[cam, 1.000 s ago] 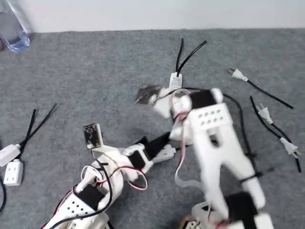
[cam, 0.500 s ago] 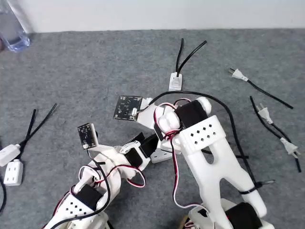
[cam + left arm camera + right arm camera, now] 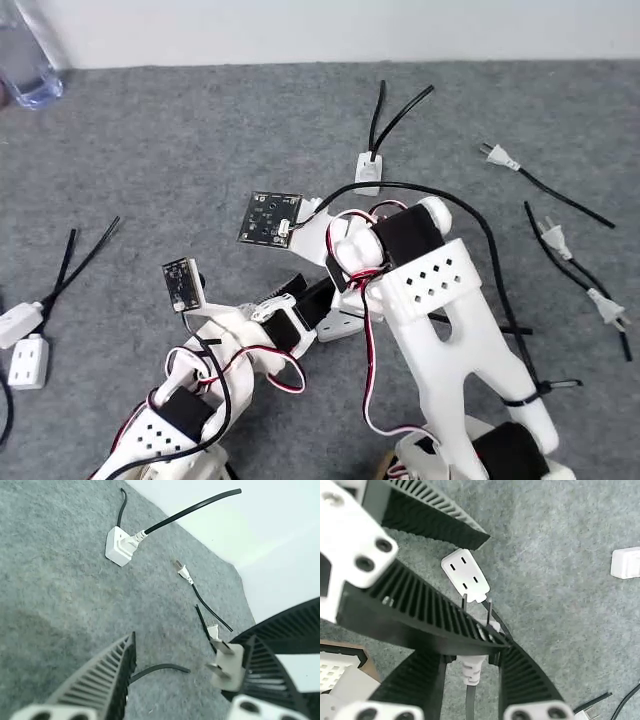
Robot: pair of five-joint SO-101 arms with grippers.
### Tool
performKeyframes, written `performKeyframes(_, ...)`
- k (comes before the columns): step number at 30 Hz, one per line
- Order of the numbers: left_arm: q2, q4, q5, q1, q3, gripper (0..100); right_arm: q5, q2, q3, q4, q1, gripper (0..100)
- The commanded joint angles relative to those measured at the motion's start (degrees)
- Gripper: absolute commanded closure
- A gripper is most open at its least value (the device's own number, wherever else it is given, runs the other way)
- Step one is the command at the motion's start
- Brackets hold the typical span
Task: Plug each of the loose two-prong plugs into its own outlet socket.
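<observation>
My right gripper (image 3: 472,652) is shut on a white two-prong plug (image 3: 471,672), whose prongs stick out well above a small white outlet socket (image 3: 465,575) on the grey carpet. That socket lies well below the wide-apart fingers (image 3: 420,612) of my left gripper (image 3: 190,645), which is open. In the left wrist view a white piece with two metal prongs (image 3: 226,669) sits against the inner side of one finger. From above, both wrists meet over the socket (image 3: 345,322) in the middle of the table. Three loose plugs (image 3: 497,153) (image 3: 553,238) (image 3: 607,305) lie at the right.
Farther back, another outlet (image 3: 368,170) has a plug in it, its black cables running away. Two more white outlets (image 3: 28,360) lie at the left edge. A clear plastic bottle (image 3: 25,60) stands at the back left corner. A black cable (image 3: 490,250) loops around the right arm.
The right arm has swung left and up, so its wrist now sits over the left gripper and the socket. In the last half second it barely shifted. The left arm moved slightly.
</observation>
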Motion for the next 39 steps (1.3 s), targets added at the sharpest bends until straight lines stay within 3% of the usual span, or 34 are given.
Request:
performKeyframes(1, 0.18, -0.18, -0.09, -0.35, 0.13, 68, 1.85, -2.86, -4.4, 2.59, -0.48, 99.1)
performKeyframes(7, 0.18, -0.18, -0.09, -0.35, 0.13, 68, 3.25, -3.03, -4.57, 4.18, 3.03, 99.1)
performKeyframes(39, 0.18, -0.09, -0.09, -0.35, 0.22, 68, 1.41, -9.27, -6.33, 4.26, 1.54, 99.1)
